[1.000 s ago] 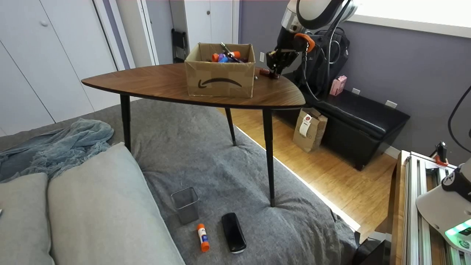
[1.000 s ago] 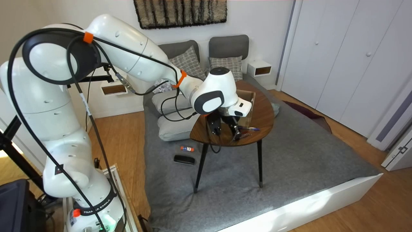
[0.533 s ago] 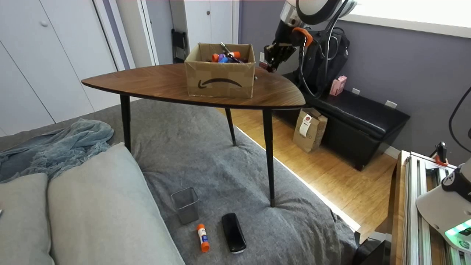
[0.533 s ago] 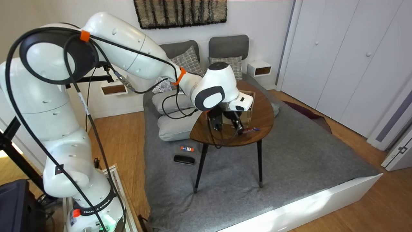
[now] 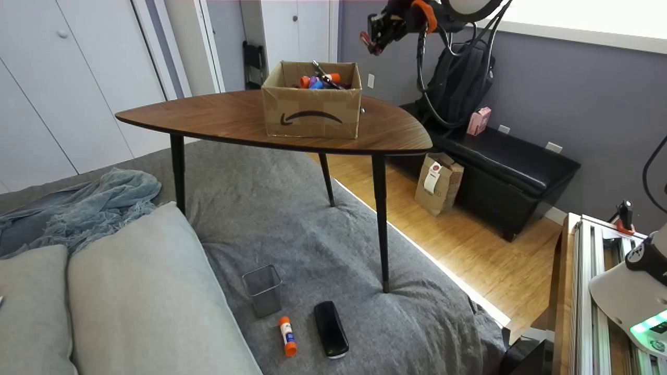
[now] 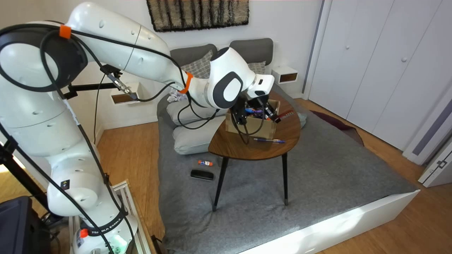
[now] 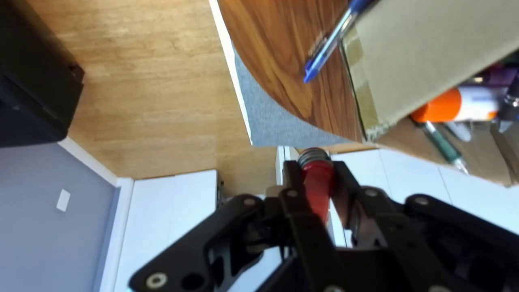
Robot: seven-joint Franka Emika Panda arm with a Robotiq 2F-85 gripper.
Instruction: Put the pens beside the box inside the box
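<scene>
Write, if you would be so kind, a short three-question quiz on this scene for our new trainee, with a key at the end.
1. Pick one: the held pen in the gripper is a) blue, b) green, c) red.
2. True or false: the blue pen lies on the table, outside the box.
3. Fill in: the legs of the table stand on a gray ____.

Key: 1. c; 2. true; 3. bedcover.

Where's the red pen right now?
The red pen is pinched in the gripper, right of centre in the wrist view's lower half; in an exterior view it shows above the right end of the box.
</scene>
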